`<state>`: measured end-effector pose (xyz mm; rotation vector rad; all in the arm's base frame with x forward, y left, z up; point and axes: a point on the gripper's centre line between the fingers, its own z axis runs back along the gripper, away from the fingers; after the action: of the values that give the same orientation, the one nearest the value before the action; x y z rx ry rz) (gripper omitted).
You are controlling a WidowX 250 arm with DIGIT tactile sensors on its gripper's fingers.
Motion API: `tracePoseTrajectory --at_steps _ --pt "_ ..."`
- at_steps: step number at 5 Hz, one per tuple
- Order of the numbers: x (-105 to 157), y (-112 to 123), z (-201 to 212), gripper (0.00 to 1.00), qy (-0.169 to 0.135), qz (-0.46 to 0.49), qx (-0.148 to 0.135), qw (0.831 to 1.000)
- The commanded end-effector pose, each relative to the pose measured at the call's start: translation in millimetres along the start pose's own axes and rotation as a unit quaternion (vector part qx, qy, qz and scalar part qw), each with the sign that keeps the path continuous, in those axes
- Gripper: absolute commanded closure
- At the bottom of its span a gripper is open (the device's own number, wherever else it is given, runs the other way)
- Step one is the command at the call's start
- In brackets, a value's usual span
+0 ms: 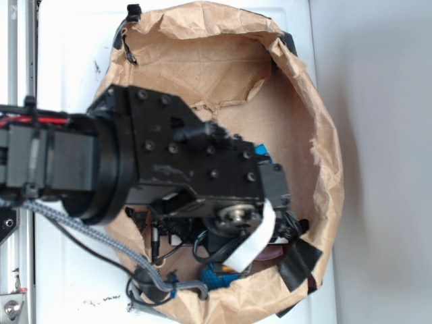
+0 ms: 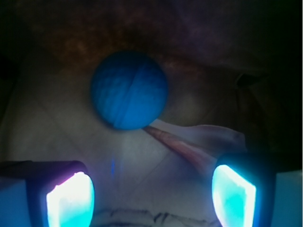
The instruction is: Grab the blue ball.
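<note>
Well, end effector [image 2: 151, 191] gapes wide (empty), short of blue ball [image 2: 129, 90].

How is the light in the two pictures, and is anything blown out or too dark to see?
Exterior view: bright, even daylight on the paper bag; the black arm hides most of its inside. Wrist view: dim, with dark corners; the blue ball stays clear, but the fingertips of the open gripper glare white-cyan, washed out.

Small round blue ball [image 2: 129, 90] — dimpled, one seam line; crumpled brown paper bag [image 1: 297, 88] on a white table [image 1: 74, 47]; black robot arm [image 1: 169, 162]; fingertips [image 2: 71, 201] glow cyan-white.
</note>
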<state>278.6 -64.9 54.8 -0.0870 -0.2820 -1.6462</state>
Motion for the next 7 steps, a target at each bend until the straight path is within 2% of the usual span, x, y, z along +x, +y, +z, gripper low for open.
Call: tracePoseTrajectory --at_steps 1,2,4,5,6,7 --pt "28.9 -15.3 14.1 0.00 -0.069 -0.113 -0.025 0.991" --pt "31.1 -15.7 11.3 0.00 -0.088 -0.129 -0.031 0.987" --pt "40.6 -10.9 -24.0 0.00 -0.074 -0.131 -0.058 0.987" --pt "46.6 -16.2 -39.6 1.00 -0.069 -0.117 -0.074 0.988" --pt "47.8 -22.3 -33.7 1.00 -0.072 -0.104 -0.050 0.991" --pt "32.3 -23.1 -7.3 1.00 -0.084 -0.049 -0.034 0.995"
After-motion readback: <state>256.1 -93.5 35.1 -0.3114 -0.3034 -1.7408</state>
